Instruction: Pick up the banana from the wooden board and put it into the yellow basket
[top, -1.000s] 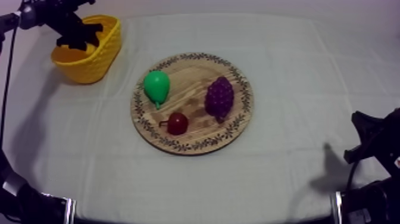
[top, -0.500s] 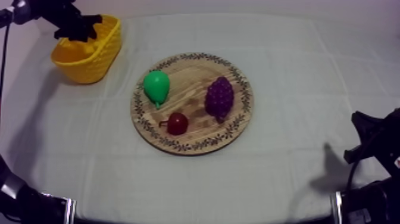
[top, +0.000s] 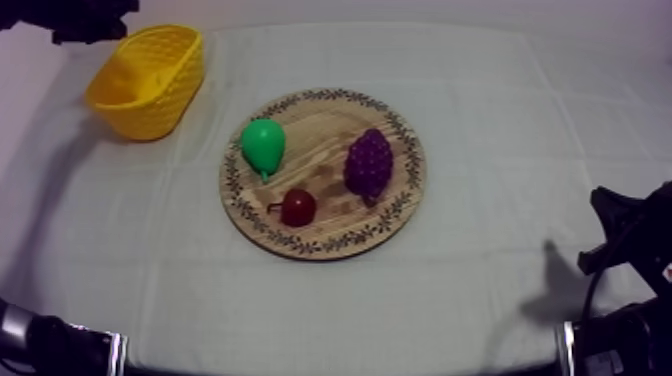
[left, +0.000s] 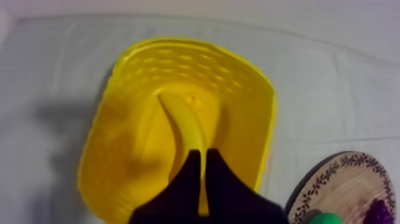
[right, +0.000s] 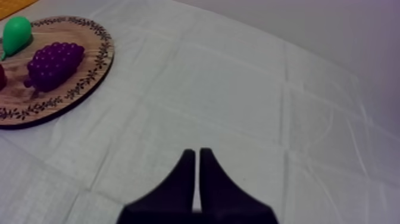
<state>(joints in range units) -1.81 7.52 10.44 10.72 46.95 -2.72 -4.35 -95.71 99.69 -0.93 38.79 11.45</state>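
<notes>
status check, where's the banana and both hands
Left hand shut, empty, above the basket. Right hand shut over the cloth. Banana lying in the basket. Nothing in the way.

banana (left: 187, 126) in basket (left: 269, 101), basket left of board (top: 322, 152)

Black, tapered right end effector (right: 197, 154)

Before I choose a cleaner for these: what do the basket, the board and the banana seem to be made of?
Yellow basket: likely moulded plastic, matte, with a dimpled woven-look wall. Round board: looks like wood, grain visible, smooth, with a dark leaf-patterned rim. Banana: probably plastic, smooth, evenly yellow, faint sheen.
</notes>
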